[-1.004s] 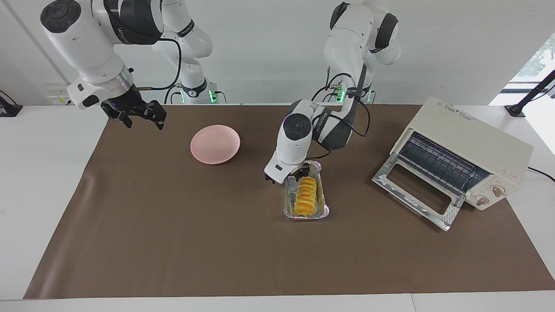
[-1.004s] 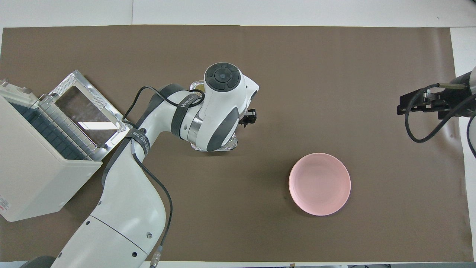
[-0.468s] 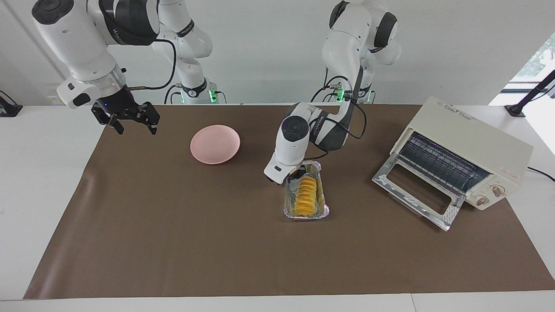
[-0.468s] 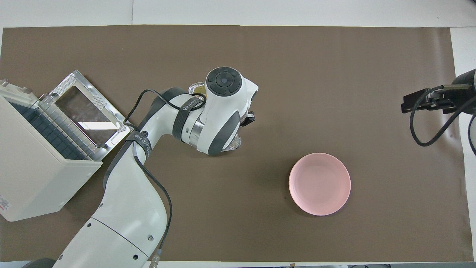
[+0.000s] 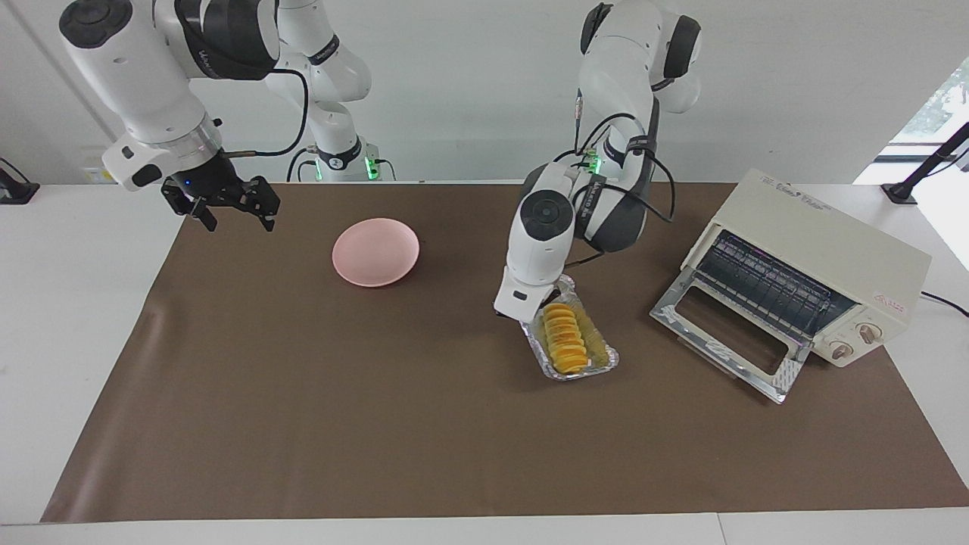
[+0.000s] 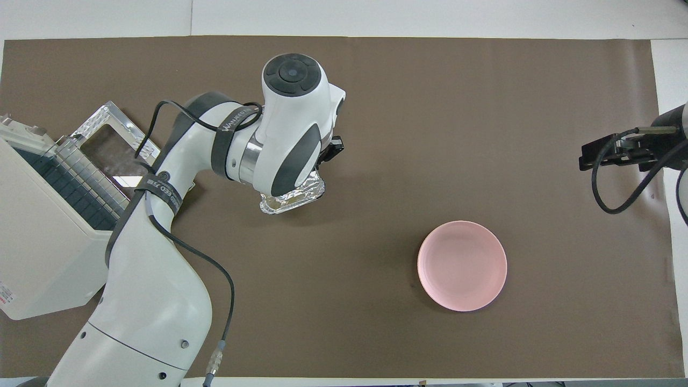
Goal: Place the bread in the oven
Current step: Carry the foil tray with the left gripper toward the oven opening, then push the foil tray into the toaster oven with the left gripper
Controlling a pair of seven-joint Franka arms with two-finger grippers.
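Bread (image 5: 568,338) lies in a foil tray (image 5: 606,362) mid-desk, between the pink plate (image 5: 375,251) and the oven (image 5: 825,250), closer to the oven. Its long axis runs away from the robots, with the farther end slanted toward the oven.

Left tool (image 5: 534,312) sits at the tray's end nearest the robots, its wrist covering that rim. It grips the tray. The tray is being lifted.

Oven door (image 5: 727,337) is dropped open and the rack is exposed. The mouth lies toward the left arm's end of the desk (image 5: 303,424), with bare mat between tray and door. The left arm is clearly nearer.

Judgement: the coming move is sideways toward the door. The door's free edge is the thing to clear.

Right tool (image 5: 236,208) waits, spread wide, above the mat's edge at the right arm's end.
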